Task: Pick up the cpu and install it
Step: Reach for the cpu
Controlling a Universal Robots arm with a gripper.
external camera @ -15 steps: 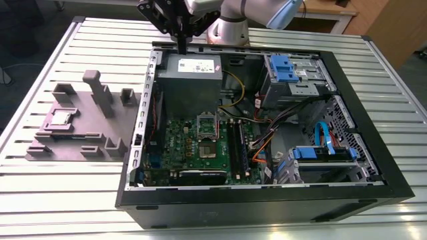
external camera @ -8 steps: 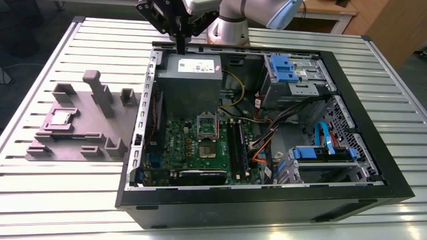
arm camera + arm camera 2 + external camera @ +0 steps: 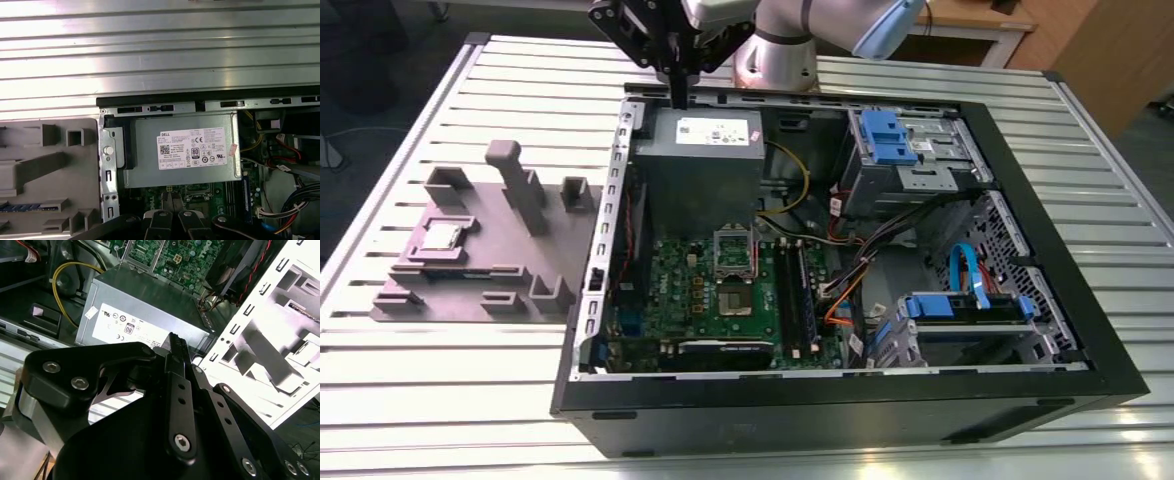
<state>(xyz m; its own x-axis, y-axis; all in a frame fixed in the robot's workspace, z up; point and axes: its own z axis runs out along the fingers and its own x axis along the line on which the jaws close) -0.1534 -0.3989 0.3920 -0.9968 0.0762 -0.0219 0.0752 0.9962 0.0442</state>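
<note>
1. The gripper hung above the back edge of the open computer case, over the grey power supply. In both wrist views its two black fingers were pressed together with nothing between them
2. The cpu lay flat in a square recess of the grey fixture, well apart from the gripper. The fixture sat on the slatted metal table, to the exterior view's left of the case
3. The power supply carried a white label with black print, a barcode and rows of small round and square marks. A small pale sticker sat just beside the label's edge
4. The green board lay inside the case next to the power supply, with its square socket near the middle, dark at its centre
5. Blue brackets and yellow, orange and blue cables sat in the case on the exterior view's right
</note>
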